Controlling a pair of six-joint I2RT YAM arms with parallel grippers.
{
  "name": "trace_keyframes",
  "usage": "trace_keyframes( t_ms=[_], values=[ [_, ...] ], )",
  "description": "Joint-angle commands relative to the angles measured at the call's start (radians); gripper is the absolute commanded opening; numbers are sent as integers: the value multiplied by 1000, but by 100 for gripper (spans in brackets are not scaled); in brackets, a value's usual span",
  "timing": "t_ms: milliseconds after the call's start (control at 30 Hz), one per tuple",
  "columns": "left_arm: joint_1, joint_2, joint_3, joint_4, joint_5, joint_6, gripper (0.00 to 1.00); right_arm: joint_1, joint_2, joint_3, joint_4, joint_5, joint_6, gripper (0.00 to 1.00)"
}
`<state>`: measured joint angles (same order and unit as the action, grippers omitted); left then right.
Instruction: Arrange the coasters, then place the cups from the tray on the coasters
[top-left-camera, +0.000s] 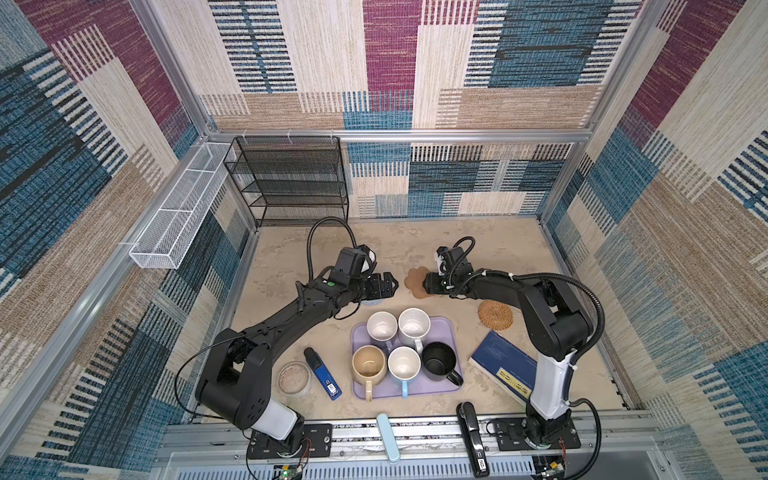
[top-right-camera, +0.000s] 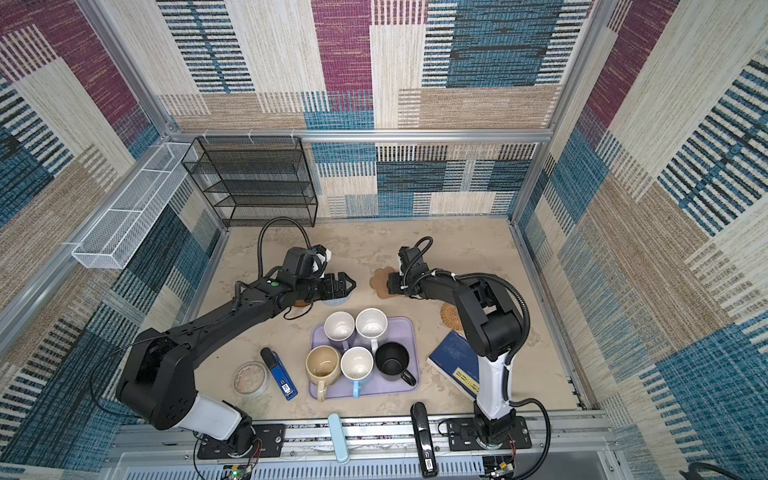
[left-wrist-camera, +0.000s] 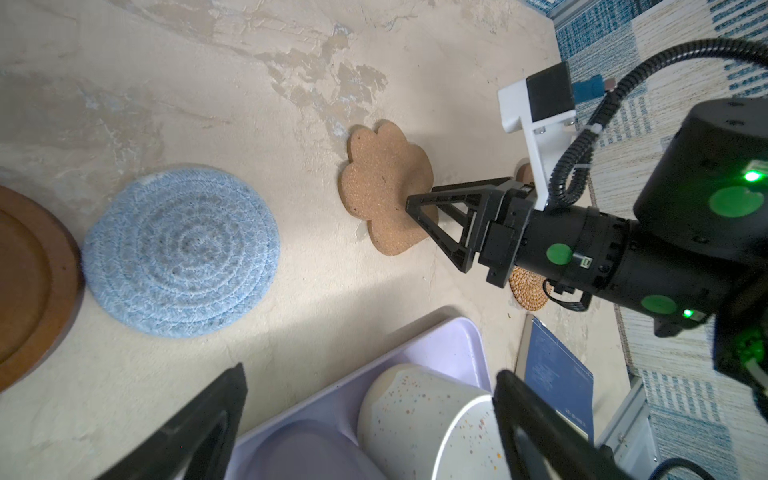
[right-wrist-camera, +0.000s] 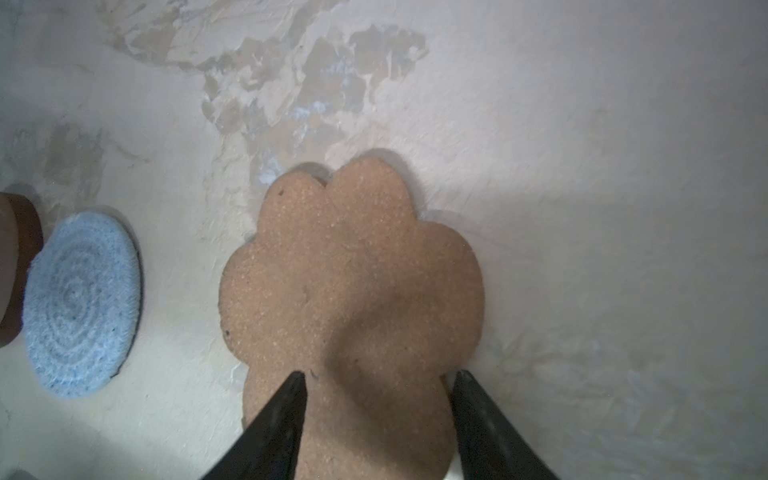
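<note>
Five handled mugs are being left untouched; the tan flower-shaped coaster is being straddled by the half-parted right claw.

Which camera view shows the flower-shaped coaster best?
The right wrist view: the flower-shaped coaster fills the middle, only its near edge under the right gripper. The left wrist view shows it smaller; in both top views it is small and partly hidden.

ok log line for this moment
right gripper: jaws apart over flower coaster | left gripper: open, empty | cups: all on tray
</note>
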<state>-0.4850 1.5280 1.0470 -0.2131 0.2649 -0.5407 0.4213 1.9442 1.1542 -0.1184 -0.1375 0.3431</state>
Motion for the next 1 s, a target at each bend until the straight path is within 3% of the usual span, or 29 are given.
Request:
trace_keyframes(
  t_ms=[0,100,200,767,967],
  values=[
    [0,-3,1,29,-10,-14,95,9,0,-14,-29,-41,29,58],
    [0,1,1,25,-19,-9,96,28,14,1,-36,-24,28,56],
    [0,2,-3,26,-18,-10,96,59,34,34,-119,113,39,52],
    [-1,-10,12,10,-6,-16,95,62,-25,-45,-25,-21,72,50],
    [-1,-45,25,-5,-6,-23,96,62,-90,-73,8,-15,57,51]
  ],
)
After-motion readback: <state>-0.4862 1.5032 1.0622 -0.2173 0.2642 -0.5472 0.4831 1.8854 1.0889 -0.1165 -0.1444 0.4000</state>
